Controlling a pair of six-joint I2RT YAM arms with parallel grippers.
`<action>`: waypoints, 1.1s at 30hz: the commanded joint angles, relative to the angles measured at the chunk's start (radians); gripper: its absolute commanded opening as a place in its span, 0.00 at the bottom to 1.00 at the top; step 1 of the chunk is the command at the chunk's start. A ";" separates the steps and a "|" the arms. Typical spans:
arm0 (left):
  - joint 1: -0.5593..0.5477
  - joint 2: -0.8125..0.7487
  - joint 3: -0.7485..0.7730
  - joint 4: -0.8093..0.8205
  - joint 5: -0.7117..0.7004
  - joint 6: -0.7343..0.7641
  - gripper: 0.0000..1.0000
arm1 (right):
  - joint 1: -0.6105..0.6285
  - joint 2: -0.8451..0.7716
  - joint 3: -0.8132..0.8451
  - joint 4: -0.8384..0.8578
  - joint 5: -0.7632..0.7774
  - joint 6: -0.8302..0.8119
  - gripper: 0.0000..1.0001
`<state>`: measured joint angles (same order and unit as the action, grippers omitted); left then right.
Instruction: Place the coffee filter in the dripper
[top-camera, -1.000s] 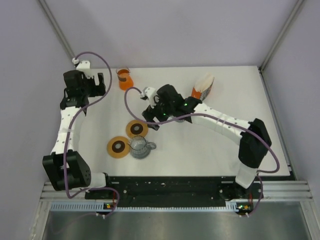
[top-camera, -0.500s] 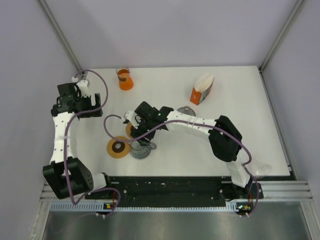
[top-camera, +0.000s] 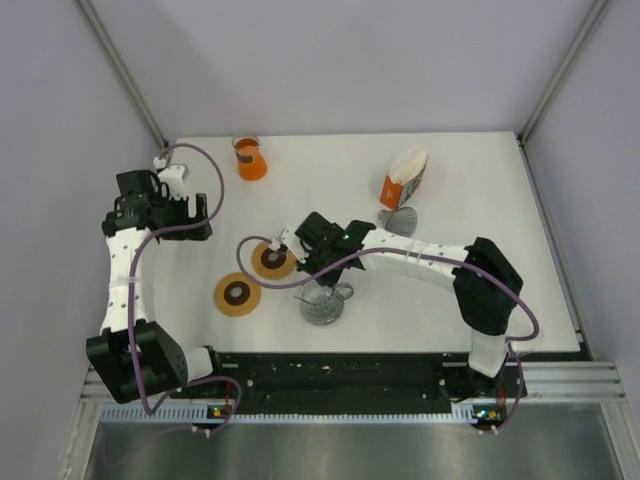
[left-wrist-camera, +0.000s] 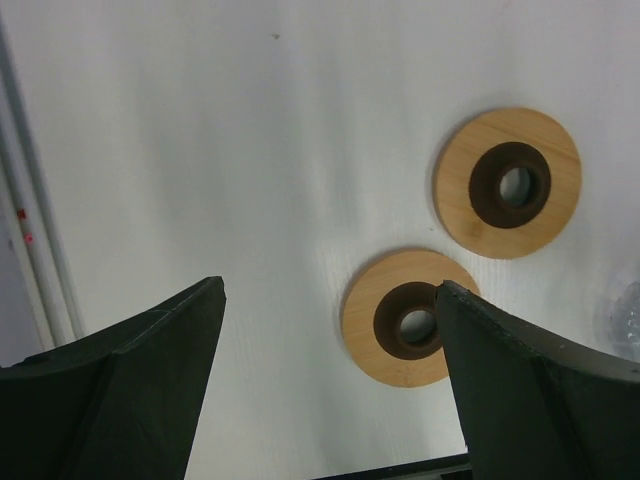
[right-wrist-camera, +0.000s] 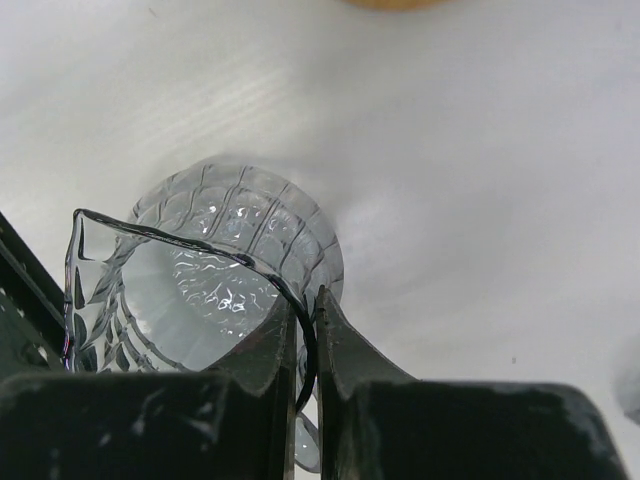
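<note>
The right gripper (right-wrist-camera: 305, 325) is clamped on the rim of the glass pitcher (right-wrist-camera: 215, 270), close to the 6 o'clock edge of the table (top-camera: 480, 290). The coffee filters (top-camera: 411, 160) stick out of an orange box (top-camera: 397, 190) at 1 o'clock, well apart from the pitcher. The left gripper (left-wrist-camera: 328, 295) hangs at 9 o'clock with its fingers apart. Two wooden discs (top-camera: 272, 260) lie toward its 4 o'clock.

A white tabletop (top-camera: 470, 190) sits enclosed by pale lavender walls (top-camera: 330, 60), with grey metal posts (top-camera: 120, 70) at the corners.
</note>
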<state>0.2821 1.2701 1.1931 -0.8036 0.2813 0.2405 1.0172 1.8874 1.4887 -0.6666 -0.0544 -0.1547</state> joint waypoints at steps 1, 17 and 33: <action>-0.029 -0.023 0.003 -0.029 0.189 0.063 0.90 | -0.077 -0.166 -0.108 0.002 0.045 0.035 0.00; -0.420 0.210 -0.055 0.147 -0.039 0.114 0.69 | -0.252 -0.258 -0.297 0.219 -0.062 0.055 0.20; -0.535 0.517 0.063 0.097 -0.157 0.099 0.40 | -0.250 -0.497 -0.314 0.213 -0.045 0.053 0.57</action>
<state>-0.2493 1.7351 1.1797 -0.6975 0.1993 0.3435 0.7681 1.4868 1.1721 -0.4911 -0.1123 -0.1078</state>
